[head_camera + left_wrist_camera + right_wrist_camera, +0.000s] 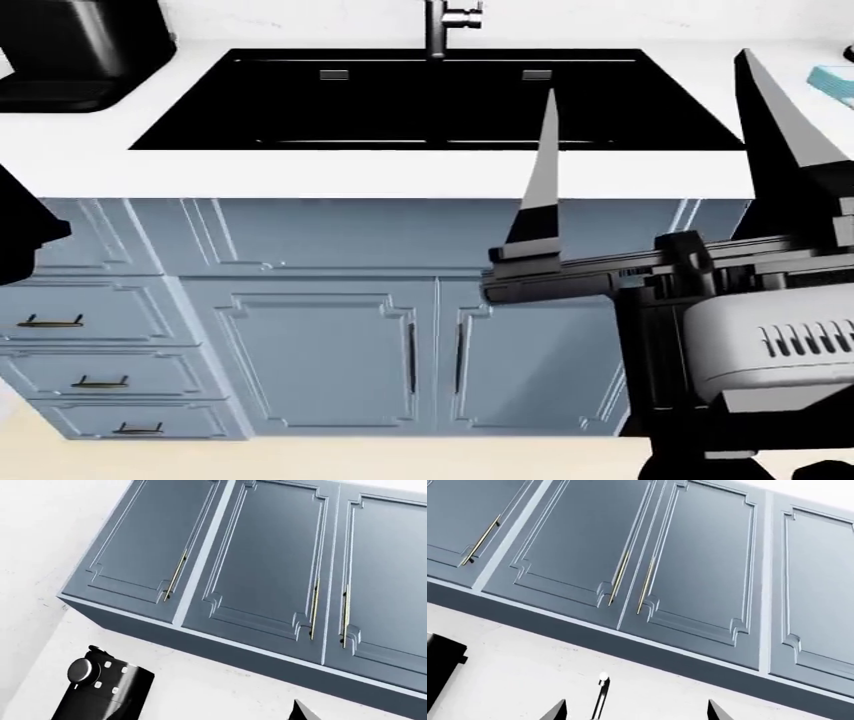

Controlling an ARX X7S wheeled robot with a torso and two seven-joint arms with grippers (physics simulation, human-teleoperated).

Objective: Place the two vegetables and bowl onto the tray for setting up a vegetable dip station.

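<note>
The two vegetables and the bowl are out of view. A light blue corner at the counter's far right looks like the tray (835, 78). My right gripper (647, 85) is raised in front of the sink cabinet, open and empty, with its fingers pointing up. In the right wrist view the right gripper (635, 711) shows two spread fingertips against the wall below the upper cabinets. Both fingertips of my left gripper (217, 716) show in the left wrist view. They sit far from the middle and nothing is held.
A black sink (427, 100) with a faucet (454, 20) is set in the white counter (400, 180). A black coffee machine (80, 50) stands at the back left. Blue base cabinets (334, 330) are below, upper cabinets (647, 570) above.
</note>
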